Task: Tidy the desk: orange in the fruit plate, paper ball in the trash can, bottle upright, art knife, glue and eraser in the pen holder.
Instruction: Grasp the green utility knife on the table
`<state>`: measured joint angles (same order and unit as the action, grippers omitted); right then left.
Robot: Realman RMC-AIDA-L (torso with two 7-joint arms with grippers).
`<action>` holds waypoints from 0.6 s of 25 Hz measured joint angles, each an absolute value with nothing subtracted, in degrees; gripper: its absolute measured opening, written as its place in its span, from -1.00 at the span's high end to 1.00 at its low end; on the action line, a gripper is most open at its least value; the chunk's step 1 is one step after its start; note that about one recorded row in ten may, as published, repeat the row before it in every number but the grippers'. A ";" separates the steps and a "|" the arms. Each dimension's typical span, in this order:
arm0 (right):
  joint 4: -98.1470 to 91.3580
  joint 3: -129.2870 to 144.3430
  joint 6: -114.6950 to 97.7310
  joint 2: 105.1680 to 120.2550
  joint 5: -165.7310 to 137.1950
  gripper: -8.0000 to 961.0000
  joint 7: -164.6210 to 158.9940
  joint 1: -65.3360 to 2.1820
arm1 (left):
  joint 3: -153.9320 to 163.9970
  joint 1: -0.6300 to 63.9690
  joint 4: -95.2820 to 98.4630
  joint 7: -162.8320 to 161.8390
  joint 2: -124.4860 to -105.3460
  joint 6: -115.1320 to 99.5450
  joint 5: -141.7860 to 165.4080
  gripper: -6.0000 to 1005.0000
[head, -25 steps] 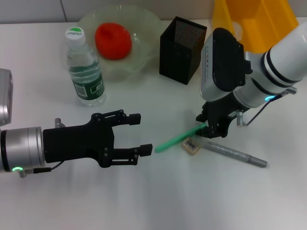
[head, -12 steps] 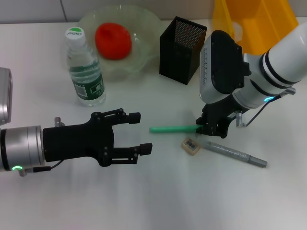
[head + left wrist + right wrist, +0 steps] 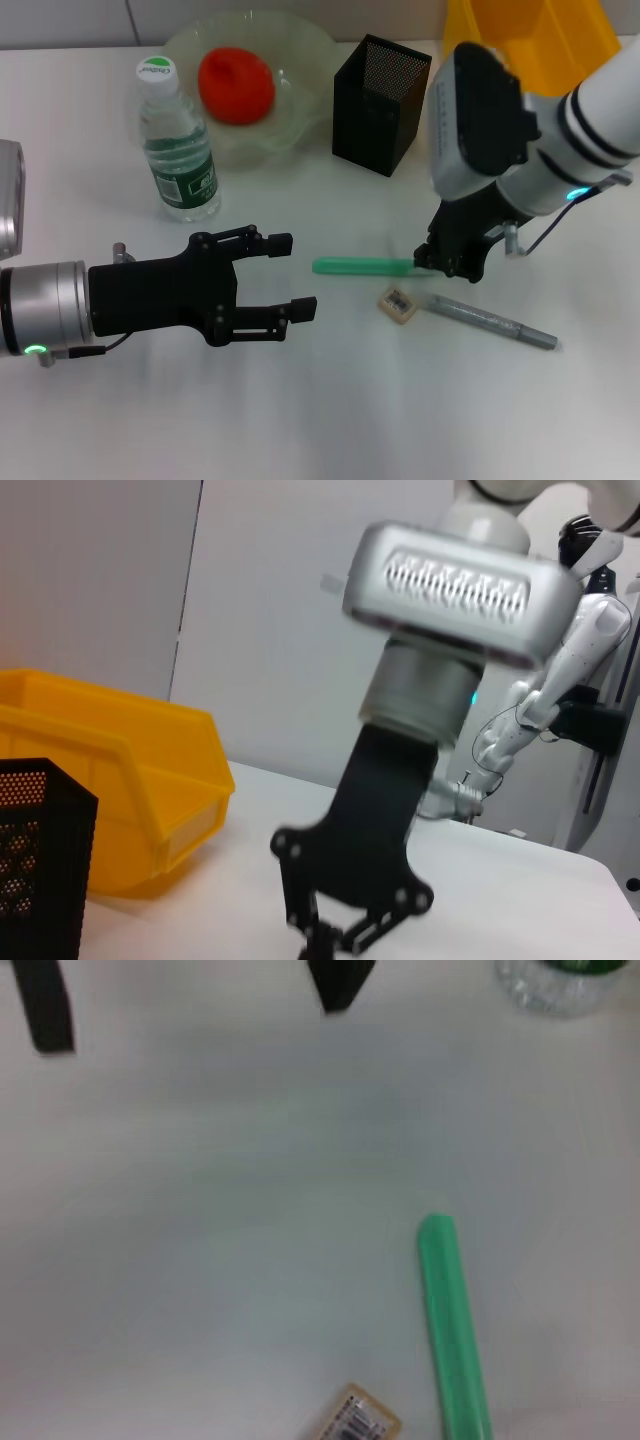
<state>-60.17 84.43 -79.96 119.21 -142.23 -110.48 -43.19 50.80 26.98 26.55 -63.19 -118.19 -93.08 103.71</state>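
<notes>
My right gripper (image 3: 446, 262) is shut on one end of the green glue stick (image 3: 362, 266), which lies level just above the table and points toward my left arm. The stick also shows in the right wrist view (image 3: 452, 1330). The tan eraser (image 3: 398, 304) and the grey art knife (image 3: 492, 322) lie on the table beside it. My left gripper (image 3: 292, 275) is open and empty, hovering left of the stick. The black mesh pen holder (image 3: 378, 92) stands at the back. The orange (image 3: 236, 85) sits in the glass fruit plate (image 3: 300, 60). The bottle (image 3: 178, 140) stands upright. No paper ball shows.
A yellow bin (image 3: 545, 40) stands at the back right behind my right arm. A grey object (image 3: 8, 200) sits at the left edge. The left wrist view shows the right arm (image 3: 450, 600), the yellow bin (image 3: 110, 770) and the pen holder (image 3: 40, 860).
The right gripper has shifted a little right while holding the stick's end. The green stick has swung from slanting down-left to lying level.
</notes>
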 joint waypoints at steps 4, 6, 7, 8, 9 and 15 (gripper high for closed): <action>-61.47 81.89 -82.20 119.11 -142.66 0.79 -110.45 -43.33 | 50.80 26.98 26.54 -63.19 -118.16 -93.08 103.71 -0.66; -61.40 81.72 -81.85 119.09 -142.71 0.89 -110.46 -43.43 | 50.80 26.98 26.55 -63.19 -118.15 -93.08 103.72 -0.66; -61.40 81.67 -81.57 119.09 -142.71 0.93 -110.47 -43.43 | 50.80 26.95 26.54 -63.19 -118.14 -93.14 103.72 -0.66; -61.45 81.52 -81.37 119.09 -142.71 0.98 -110.61 -43.42 | 50.80 26.95 26.54 -63.19 -118.14 -93.14 103.72 -0.66; -61.55 81.27 -81.25 119.11 -142.70 0.98 -110.82 -43.42 | 50.80 26.93 26.54 -63.19 -118.13 -93.24 103.71 -0.66; -61.79 78.35 -81.77 119.19 -142.48 0.78 -112.27 -43.63 | 50.80 27.32 26.73 -63.89 -118.15 -94.54 103.26 -0.66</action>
